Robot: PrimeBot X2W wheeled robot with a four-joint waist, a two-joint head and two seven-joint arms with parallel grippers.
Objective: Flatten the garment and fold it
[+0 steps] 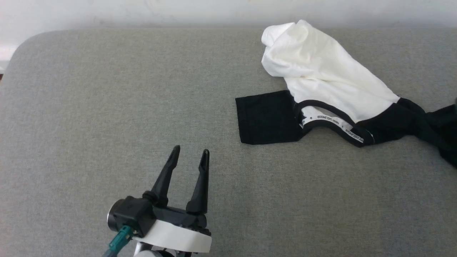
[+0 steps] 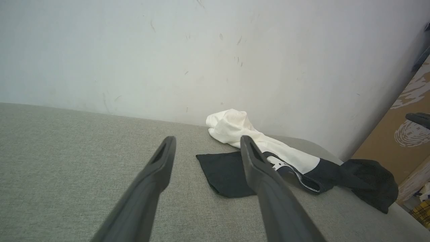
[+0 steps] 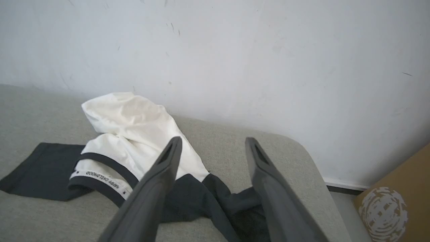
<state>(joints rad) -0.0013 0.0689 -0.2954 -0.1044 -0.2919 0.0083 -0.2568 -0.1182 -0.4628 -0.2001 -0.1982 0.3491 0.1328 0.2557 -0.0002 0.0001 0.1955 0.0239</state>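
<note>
the white t-shirt lies rumpled on the grey cushion, in its right half and close to the far edge, where the cushion meets the pale wall. its white body is bunched into a heap that reaches back to that edge. one flat black sleeve is spread out on the side towards the cushion's middle. the black-trimmed collar gapes towards the near edge and shows a white neck tape with small print. the other black sleeve is twisted and trails off towards the cushion's right edge.

the left gripper is over the near edge, left of the middle and well apart from the shirt. its two dark fingers are spread, with nothing between them.

the right gripper is near the far right corner with its fingers wide apart, holding nothing. the twisted sleeve lies below them, and i cannot tell whether they touch it. a cardboard box stands beyond the cushion's right edge.
</note>
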